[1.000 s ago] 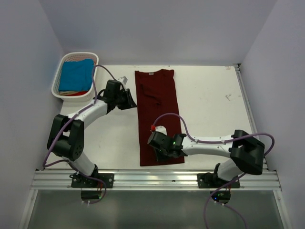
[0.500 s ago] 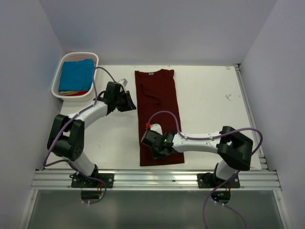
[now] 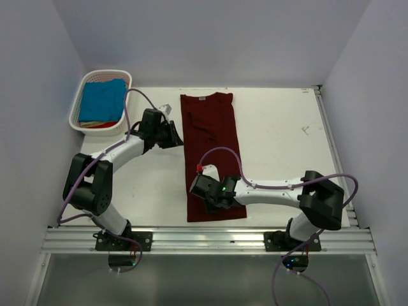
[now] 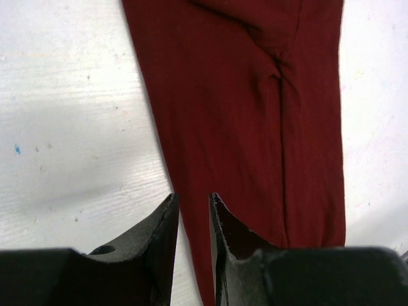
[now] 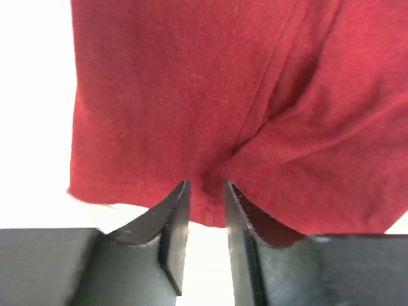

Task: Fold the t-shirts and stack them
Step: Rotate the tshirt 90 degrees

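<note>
The dark maroon t-shirt [image 3: 210,127] lies on the white table as a long narrow strip, neck end far. My left gripper [image 3: 174,135] hovers at its left edge near the upper half. In the left wrist view the jaws [image 4: 192,199] stand a narrow gap apart over the undisturbed shirt edge [image 4: 242,115]. My right gripper [image 3: 213,201] is low over the shirt's near end. In the right wrist view its jaws stand apart at the hem. The turquoise-blue t-shirt [image 3: 102,99] lies in the basket.
The white slatted basket [image 3: 75,113] stands at the far left corner, with other cloth under the blue shirt. Bare white table [image 3: 287,140] lies to the right of the maroon shirt. Walls close in on the left, right and back.
My right gripper has barely moved and stays low on the cloth by the hem. The left gripper has barely moved.
</note>
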{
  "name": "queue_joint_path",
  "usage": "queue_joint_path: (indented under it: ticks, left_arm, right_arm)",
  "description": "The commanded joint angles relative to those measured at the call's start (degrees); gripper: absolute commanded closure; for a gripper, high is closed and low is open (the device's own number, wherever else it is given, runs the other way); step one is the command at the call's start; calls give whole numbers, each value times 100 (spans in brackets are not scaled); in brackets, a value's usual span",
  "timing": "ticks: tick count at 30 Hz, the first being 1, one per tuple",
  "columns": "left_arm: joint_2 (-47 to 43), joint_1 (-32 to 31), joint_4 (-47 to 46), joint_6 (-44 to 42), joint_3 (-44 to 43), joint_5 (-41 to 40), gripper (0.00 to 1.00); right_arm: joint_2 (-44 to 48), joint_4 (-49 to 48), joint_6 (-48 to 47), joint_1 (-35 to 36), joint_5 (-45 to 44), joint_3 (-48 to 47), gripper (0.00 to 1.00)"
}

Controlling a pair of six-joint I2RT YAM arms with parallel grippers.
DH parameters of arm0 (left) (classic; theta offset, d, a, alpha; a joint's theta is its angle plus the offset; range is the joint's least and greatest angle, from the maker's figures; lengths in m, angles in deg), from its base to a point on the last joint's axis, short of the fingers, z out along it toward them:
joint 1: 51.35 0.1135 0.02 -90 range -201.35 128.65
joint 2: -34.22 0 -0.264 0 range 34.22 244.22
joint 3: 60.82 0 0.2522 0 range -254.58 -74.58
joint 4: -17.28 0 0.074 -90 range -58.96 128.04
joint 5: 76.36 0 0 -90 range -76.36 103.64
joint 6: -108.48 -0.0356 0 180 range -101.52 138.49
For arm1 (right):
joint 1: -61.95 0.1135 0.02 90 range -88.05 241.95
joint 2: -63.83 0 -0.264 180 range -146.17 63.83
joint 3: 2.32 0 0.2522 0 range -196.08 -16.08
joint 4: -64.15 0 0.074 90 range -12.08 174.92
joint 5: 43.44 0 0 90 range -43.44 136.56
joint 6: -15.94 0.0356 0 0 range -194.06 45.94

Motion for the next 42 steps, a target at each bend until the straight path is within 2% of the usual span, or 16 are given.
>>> queue_joint_path:
  ticks: [1, 3, 6, 13, 18, 30, 36, 42]
  left_arm:
    - [-259, -26, -756, -170, -45, 320, 71]
    - [-198, -26, -1552, -13, -19, 646, 71]
    - [232, -26, -2146, 260, -307, 778, 68]
    - [2225, -26, -2015, 911, -1731, 603, 68]
    - [2930, -35, -1892, 920, -2531, 156, 68]
    - [3414, -43, -1892, 788, -3297, -215, 67]
    - [3582, -43, -1515, 753, -3455, -285, 68]
    - [2951, -105, -1206, 630, -2885, -873, 68]
  right_arm:
    - [682, 168, 82, 42, -519, -20, 66]
    - [1086, 360, 213, 42, -748, -38, 64]
    - [1693, 651, 398, 42, -1371, -20, 64]
    - [2572, 1196, 600, 42, -1821, 173, 64]
    - [2906, 1276, 732, 42, -1804, 427, 64]
    - [3188, 1276, 820, 42, -1786, 683, 65]
    - [3197, 1355, 820, 34, -1804, 665, 64]
    - [3232, 1276, 890, 42, -1778, 806, 65]
